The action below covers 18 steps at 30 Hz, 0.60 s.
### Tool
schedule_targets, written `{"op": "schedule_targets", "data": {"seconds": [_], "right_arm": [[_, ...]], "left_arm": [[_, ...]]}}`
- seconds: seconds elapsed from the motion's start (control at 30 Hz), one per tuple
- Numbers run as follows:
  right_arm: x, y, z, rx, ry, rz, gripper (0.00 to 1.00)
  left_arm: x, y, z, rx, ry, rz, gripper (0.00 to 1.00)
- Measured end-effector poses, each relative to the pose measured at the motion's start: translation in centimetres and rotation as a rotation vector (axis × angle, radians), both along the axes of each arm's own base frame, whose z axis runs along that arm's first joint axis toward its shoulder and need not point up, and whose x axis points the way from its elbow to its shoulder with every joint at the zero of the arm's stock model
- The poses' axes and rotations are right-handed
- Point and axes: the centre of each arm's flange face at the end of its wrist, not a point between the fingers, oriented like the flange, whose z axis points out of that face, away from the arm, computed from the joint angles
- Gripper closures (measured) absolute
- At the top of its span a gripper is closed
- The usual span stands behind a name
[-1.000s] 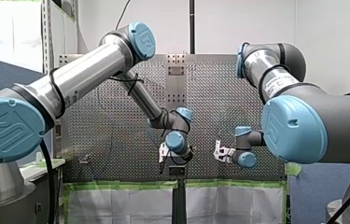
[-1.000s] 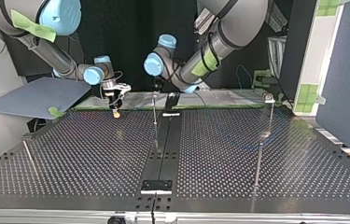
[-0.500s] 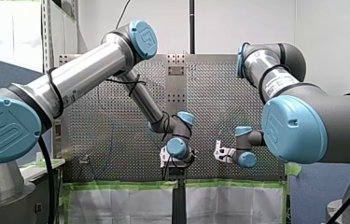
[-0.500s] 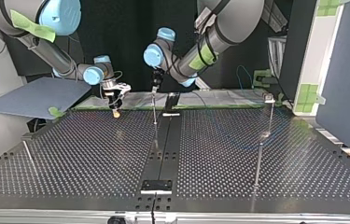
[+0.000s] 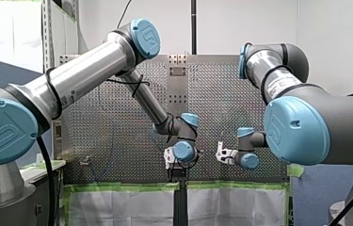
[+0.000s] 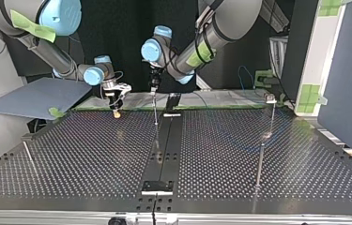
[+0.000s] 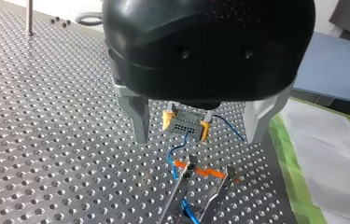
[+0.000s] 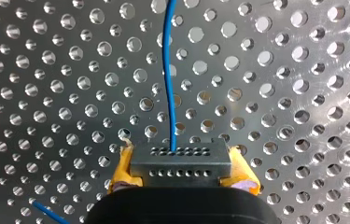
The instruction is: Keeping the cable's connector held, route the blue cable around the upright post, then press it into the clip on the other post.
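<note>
Connector point(image 8: 179, 156) sits clamped between the right gripper's point(image 8: 182, 175) yellow pads, low over the table point(image 6: 70, 154) near its arm-side edge at the top view's left, and the cable point(image 8: 167, 70) runs out ahead across bare holes. The left gripper point(image 7: 208, 169) shows in the top view directly over the clip post point(image 6: 155, 110) by that same edge, its metal fingers apart with the cable passing between them. Perforated table spreads wide from there to the camera-side edge, and another post point(image 6: 271, 117) stands well apart at that view's right.
</note>
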Motion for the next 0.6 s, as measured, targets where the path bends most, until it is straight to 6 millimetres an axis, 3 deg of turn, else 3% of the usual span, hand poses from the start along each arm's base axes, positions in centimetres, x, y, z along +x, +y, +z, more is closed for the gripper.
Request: {"op": "schedule_targets", "data": {"seconds": [0.6], "right_arm": [[0.11, 0.12, -0.04, 0.004, 0.002, 0.002, 1.0]], "left_arm": [[-0.27, -0.18, -0.01, -0.033, 0.01, 0.006, 0.01]]}}
